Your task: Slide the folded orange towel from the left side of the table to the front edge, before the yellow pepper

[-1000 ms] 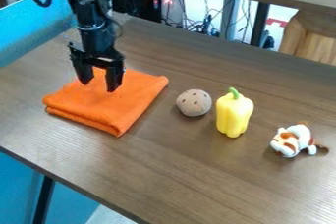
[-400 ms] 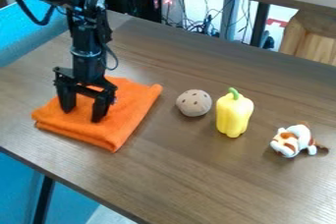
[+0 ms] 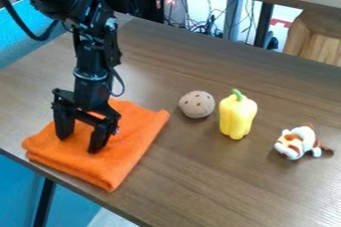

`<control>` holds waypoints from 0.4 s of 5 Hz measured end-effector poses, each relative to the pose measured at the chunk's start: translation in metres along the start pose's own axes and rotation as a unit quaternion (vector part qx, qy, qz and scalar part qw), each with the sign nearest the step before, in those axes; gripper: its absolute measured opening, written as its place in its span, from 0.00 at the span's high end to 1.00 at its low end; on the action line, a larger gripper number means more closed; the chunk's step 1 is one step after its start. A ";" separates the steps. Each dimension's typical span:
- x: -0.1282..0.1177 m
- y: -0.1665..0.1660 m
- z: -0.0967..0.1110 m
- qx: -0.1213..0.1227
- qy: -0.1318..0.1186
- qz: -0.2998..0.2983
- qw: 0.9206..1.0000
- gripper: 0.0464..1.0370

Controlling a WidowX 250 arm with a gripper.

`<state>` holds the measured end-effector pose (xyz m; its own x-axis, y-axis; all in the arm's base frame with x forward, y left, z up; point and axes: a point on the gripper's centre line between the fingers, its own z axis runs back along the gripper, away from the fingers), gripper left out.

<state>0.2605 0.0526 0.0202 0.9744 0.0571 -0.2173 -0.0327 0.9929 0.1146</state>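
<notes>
Wood-grain surface (image 3: 220, 176), PC gear and loose cables (image 3: 210, 19) behind it. Folded orange cloth (image 3: 136, 144) sits at the near-left edge, lying flat, w/ its near side v. close to the drop. Gripper (image 3: 79, 144) is over it, fingers apart, tips down on or right at the top layer; can't confirm contact pressure. Nothing clamped btwn them AFAICT.

Main risk IMO: cloth goes over the edge. Cause: tips bearing on fabric + any push toward the near-left side; margin there is thin. Once a corner hangs over, its weight could help pull the rest.

2nd: layers shear. If tips grip the top ply only, it'd slide while the bottom ply sticks, so fold skews or bunches. Prob worse w/ uneven load on the two fingers.

3rd: too much down force. Soft stack hides the hard surface, so tips could bottom out and stall the arm. Too little force = tips skate, cloth stays put.

Minor: cable loop (image 3: 118, 84) beside the arm could snag on a wide swing. Yellow pepper (image 3: 237, 116) stands upright, narrow base, so a low sweep right might tip it; brown spotted bun-shaped thing just beside it could slide into it. White-and-orange plush toy (image 3: 297, 142) is well apart, low risk.
</notes>
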 end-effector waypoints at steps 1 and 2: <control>0.003 -0.042 0.006 -0.013 -0.002 -0.049 0.999 0.04; 0.009 -0.091 0.012 -0.022 -0.004 -0.105 0.994 0.04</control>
<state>0.2745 -0.0383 0.0198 0.9623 -0.1529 -0.2250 0.1624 0.9864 0.0244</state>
